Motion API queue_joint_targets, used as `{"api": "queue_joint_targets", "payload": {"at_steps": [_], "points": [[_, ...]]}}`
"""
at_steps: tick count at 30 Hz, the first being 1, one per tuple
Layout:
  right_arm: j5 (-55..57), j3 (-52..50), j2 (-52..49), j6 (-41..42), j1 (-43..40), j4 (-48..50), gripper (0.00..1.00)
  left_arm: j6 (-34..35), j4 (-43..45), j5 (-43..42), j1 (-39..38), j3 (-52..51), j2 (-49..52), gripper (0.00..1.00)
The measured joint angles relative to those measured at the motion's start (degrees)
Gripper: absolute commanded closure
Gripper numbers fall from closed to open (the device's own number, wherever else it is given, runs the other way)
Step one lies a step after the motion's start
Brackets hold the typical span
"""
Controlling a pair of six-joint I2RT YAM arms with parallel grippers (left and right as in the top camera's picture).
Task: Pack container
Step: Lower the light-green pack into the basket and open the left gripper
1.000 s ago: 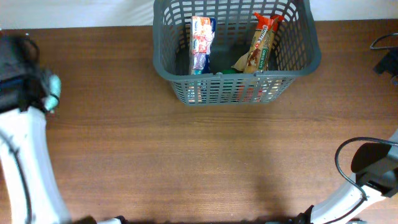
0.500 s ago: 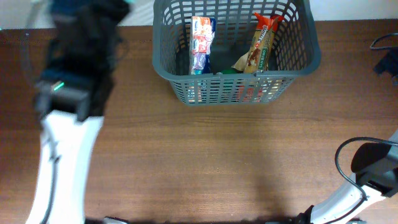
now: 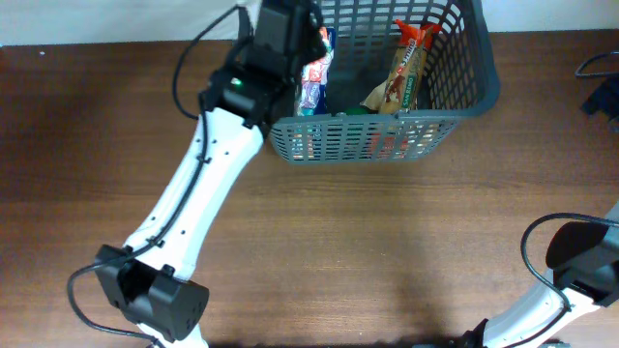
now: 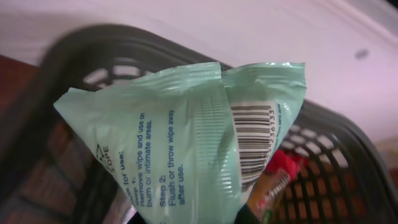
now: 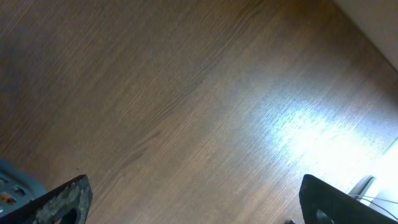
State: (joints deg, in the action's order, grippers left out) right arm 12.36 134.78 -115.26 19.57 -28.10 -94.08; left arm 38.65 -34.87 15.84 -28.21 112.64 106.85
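Observation:
The dark grey basket [image 3: 464, 108] stands at the table's far middle. Inside it stand a white and red snack packet [image 3: 314, 72], an orange bar wrapper [image 3: 406, 68] and something green [image 3: 356, 109]. My left gripper [image 3: 290, 21] is over the basket's left rim, shut on a pale green wipes packet [image 4: 186, 143] with a barcode. In the left wrist view the packet fills the frame, the basket rim [image 4: 348, 134] lies behind it and the orange wrapper [image 4: 280, 180] peeks out low right. My right gripper [image 5: 193, 205] is open and empty over bare wood.
The brown wooden table [image 3: 368, 242] spreads in front of the basket. The right arm's base and a black cable [image 3: 571, 261] sit at the near right corner. A dark object [image 3: 602, 92] lies at the far right edge.
My left arm has swung from the far left edge across to the basket's left rim, carrying the green packet. The right arm has not moved.

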Motion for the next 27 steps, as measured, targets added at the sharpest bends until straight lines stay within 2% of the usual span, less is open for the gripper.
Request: {"api": "queue_joint_targets", "payload": {"at_steps": [6,11,16,18,21,23,27], "points": [[0.0,0.0,0.0,0.0,0.0,0.0,0.01,-3.9,-0.6,0.3,-2.6,0.0,0.9,0.98],[0.0,0.0,0.0,0.0,0.0,0.0,0.01,-6.0,-2.4,2.2,-2.6,0.0,3.6,0.88],[0.0,0.0,0.0,0.0,0.0,0.0,0.01,-7.9,-5.2,3.3,-2.5,0.0,6.9,0.87],[0.0,0.0,0.0,0.0,0.0,0.0,0.01,-8.3,-5.6,3.6,-2.5,0.0,7.7,0.78],[0.0,0.0,0.0,0.0,0.0,0.0,0.01,-9.2,-5.7,3.8,-2.5,0.0,8.0,0.58],[0.0,0.0,0.0,0.0,0.0,0.0,0.01,-9.6,-5.6,4.2,-2.5,0.0,7.9,0.36],[0.0,0.0,0.0,0.0,0.0,0.0,0.01,-9.4,-5.6,4.2,-2.5,0.0,7.9,0.07]]}}
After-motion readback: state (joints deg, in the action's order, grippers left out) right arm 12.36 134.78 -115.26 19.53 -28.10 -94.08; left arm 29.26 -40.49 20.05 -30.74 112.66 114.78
